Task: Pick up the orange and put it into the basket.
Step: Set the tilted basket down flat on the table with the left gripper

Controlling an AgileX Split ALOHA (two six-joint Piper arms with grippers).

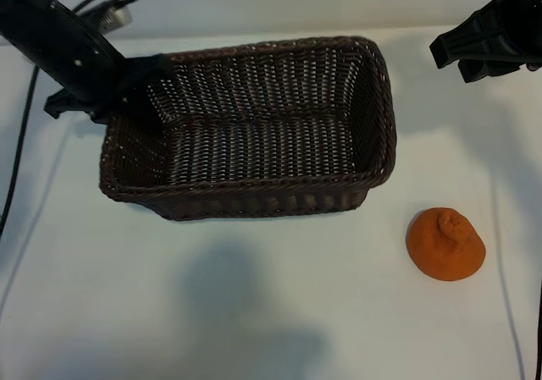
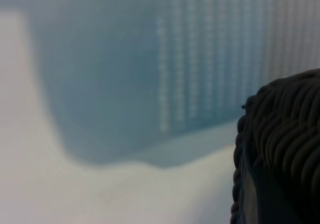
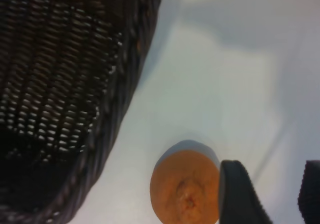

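1. Currently, nearest the front edge of the white table [image 1: 254, 312] there are only soft shadows on bare surface.
2. Orange [image 1: 445, 243] sits on the table toward the front right corner, stem bump up, clear of the basket and touching nothing. The right wrist view shows the same orange [image 3: 185, 188] just beside a dark finger [image 3: 239, 191] of the right gripper, with table visible between fruit and wicker.
3. Basket [image 1: 254, 195] is mid-table, long side across, its near wall facing the front edge; nothing lies inside. Its wicker wall [image 3: 60, 99] fills one side of the right wrist view.
4. Left gripper [image 1: 140, 79] is at the basket's far left corner, down at the rim; jaws stand narrowly apart, and whether they pinch the rim cannot be told. The left wrist view shows the braided rim [image 2: 287, 134] very close to the lens.
5. Right gripper [image 1: 474, 54] hangs above the far right corner of the table, beyond the orange, jaws about half open, holding nothing.
6. Cable [image 1: 21, 134] runs along the table's left edge.
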